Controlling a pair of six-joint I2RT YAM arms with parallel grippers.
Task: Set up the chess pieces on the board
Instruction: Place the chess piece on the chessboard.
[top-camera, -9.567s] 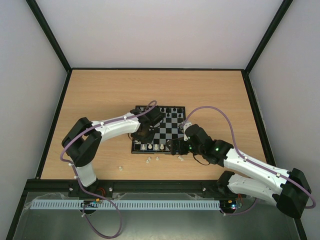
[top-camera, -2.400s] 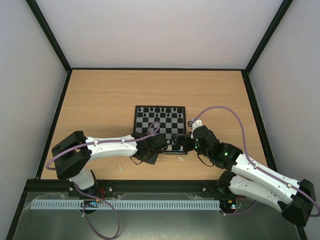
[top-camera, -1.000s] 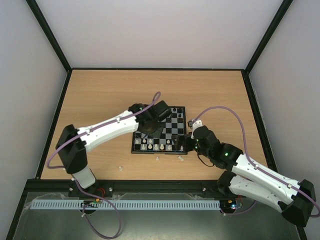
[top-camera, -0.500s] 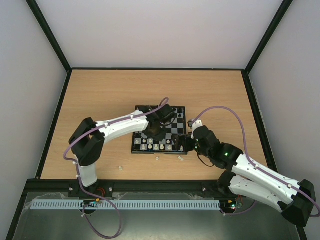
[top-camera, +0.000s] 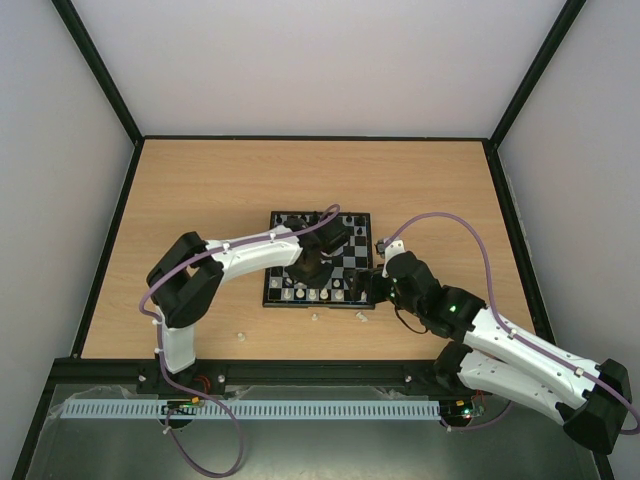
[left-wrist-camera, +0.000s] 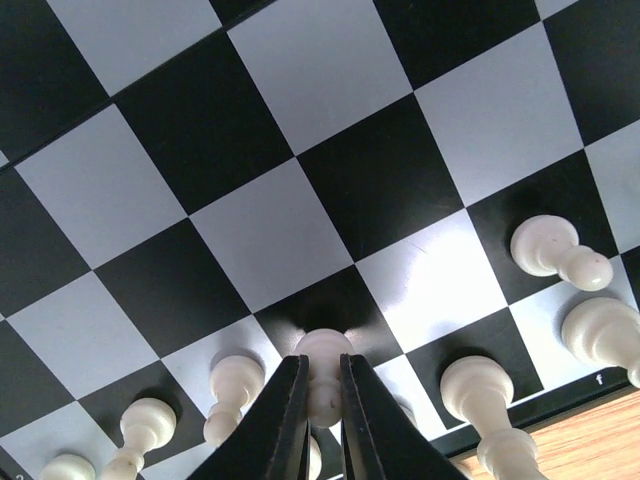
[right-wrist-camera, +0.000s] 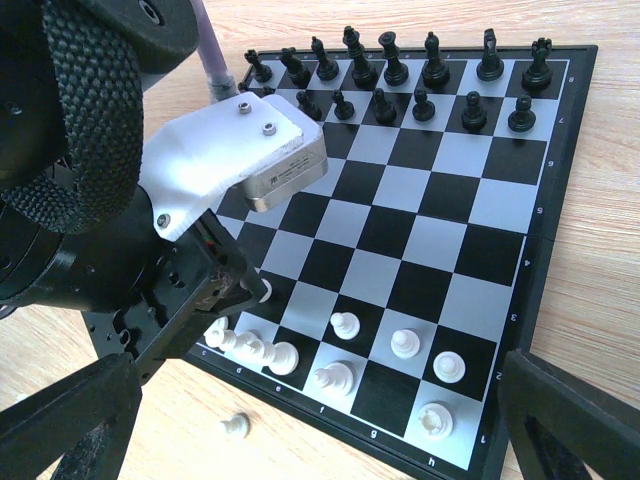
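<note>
Wood-grain tabletop (top-camera: 200, 200) fills the overhead view, with the board (top-camera: 348, 258) near its middle. The left tool (top-camera: 308, 268) hangs over the board's near half and the right tool (top-camera: 362, 292) sits by its near right corner, while loose white pieces (top-camera: 314, 317) lie on the wood close to the near edge. From the left wrist, that tool is pinched almost closed on a white pawn (left-wrist-camera: 322, 345), one finger on either side. The pawn's base is over a black square in the second row, though whether it touches the square I cannot tell. Other white pieces (left-wrist-camera: 545, 245) stand around it, and a small "f" is printed on the border. From the right wrist, the right tool's fingers stand wide apart and grip nothing, the board's near edge lying between them. Black pieces (right-wrist-camera: 390, 60) fill the two far rows. Letters "g" and "h" show along the near border and numerals run up the right one. The small label on the left arm's white housing (right-wrist-camera: 230, 150) is too fine to read.
</note>
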